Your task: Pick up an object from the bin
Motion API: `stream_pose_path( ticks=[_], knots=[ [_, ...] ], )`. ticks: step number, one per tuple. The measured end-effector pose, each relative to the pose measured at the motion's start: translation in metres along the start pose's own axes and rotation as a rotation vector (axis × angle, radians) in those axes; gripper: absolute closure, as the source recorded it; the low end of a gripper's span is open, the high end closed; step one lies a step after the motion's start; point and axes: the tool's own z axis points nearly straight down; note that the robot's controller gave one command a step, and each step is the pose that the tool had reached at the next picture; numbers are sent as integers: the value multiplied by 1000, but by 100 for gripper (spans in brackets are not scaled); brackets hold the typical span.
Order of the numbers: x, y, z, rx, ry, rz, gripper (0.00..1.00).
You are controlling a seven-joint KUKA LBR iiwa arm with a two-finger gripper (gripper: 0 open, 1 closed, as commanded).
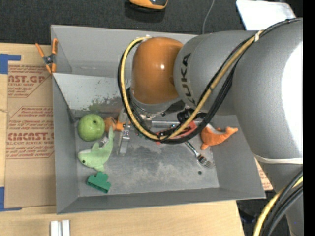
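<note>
My gripper (122, 144) reaches down under the arm's orange cover into the left half of the bin. Just left of it lies a pale green soft toy (97, 154), whose upper end rises beside the gripper. A green apple (91, 127) sits above the toy against the bin's left wall. A small orange piece (116, 124) shows between the apple and the gripper. I cannot make out anything held.
A dark green block (99, 182) lies near the front left corner. An orange toy fish (217, 135) and a metal fork (199, 156) lie to the right of the gripper. The arm and its cables cover the back right of the bin.
</note>
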Motion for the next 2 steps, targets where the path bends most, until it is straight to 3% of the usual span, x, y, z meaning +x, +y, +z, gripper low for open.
stream_pose_path(
  ticks=[1,2],
  knots=[
    [1,69,4,-1,-5,121,0],
    [43,33,53,1,-3,313,0]
  ],
)
